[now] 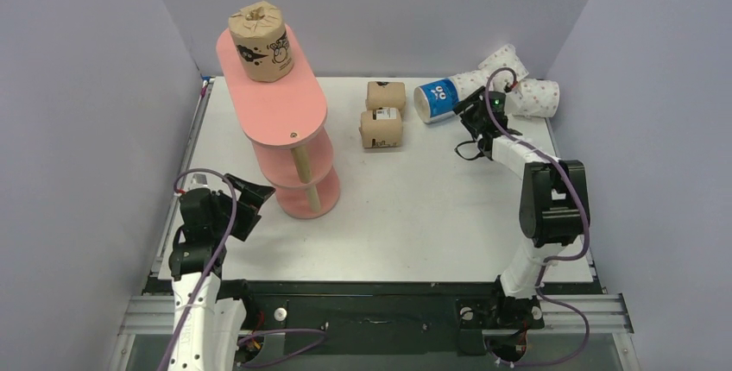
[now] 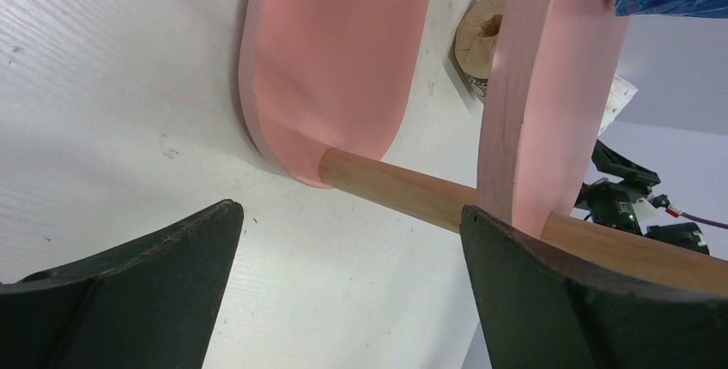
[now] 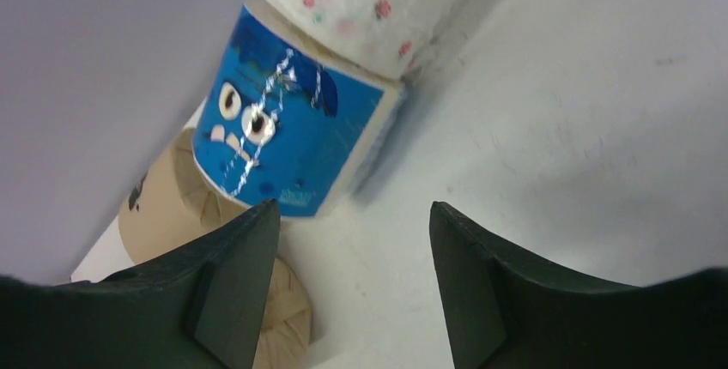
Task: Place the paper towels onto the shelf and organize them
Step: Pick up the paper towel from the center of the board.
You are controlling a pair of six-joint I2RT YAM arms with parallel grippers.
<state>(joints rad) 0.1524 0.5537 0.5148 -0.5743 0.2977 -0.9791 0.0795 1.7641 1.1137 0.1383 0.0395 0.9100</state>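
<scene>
My left tool (image 2: 352, 214) gapes wide and empty beside the shelf (image 1: 278, 108); one brown roll (image 1: 259, 41) stands on its top board. My right tool (image 3: 354, 214) is parted, gripping nothing, just short of the blue roll (image 3: 288, 142).

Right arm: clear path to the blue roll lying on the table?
Probably yes. The right gripper is open and aimed at the blue roll, with nothing between them. It's a tight fit though: a white dotted roll sits at its far end and a brown roll lies close on one side.
</scene>
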